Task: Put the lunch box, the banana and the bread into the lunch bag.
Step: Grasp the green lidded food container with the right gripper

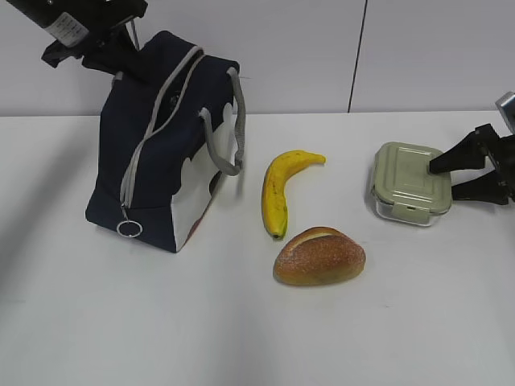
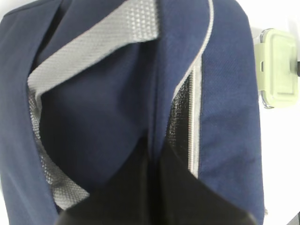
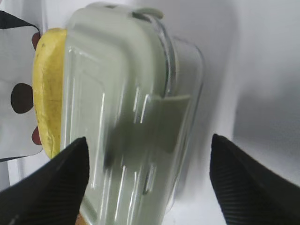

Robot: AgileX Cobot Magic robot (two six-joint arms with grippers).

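Three items still lie out on the white desk [image 1: 121, 322]: the banana [image 1: 279, 191] near the middle, the bread [image 1: 319, 256] just in front of it, and the lunch box [image 1: 408, 182] off to the right, lid clipped on and nothing visible through its glass. None of them is in the lunch bag [image 1: 165, 145], which stands at the left with its zipper run down and its top parted; the left wrist view looks into the gap and shows only dark lining and a grey strap, no contents that I can make out. The left gripper [image 1: 105, 44] sits at the bag's upper rear edge, apparently holding the top, but whether its jaws are clenched on the fabric I cannot tell. The right gripper [image 3: 150, 187] has its jaws spread wide, one over the lid of the lunch box and the other low beside its right wall, not yet pressing it. So the step in hand looks like the pickup of the lunch box; the next move calls for closing squarely on it, lifting, and carrying it across over the banana to the bag's mouth.
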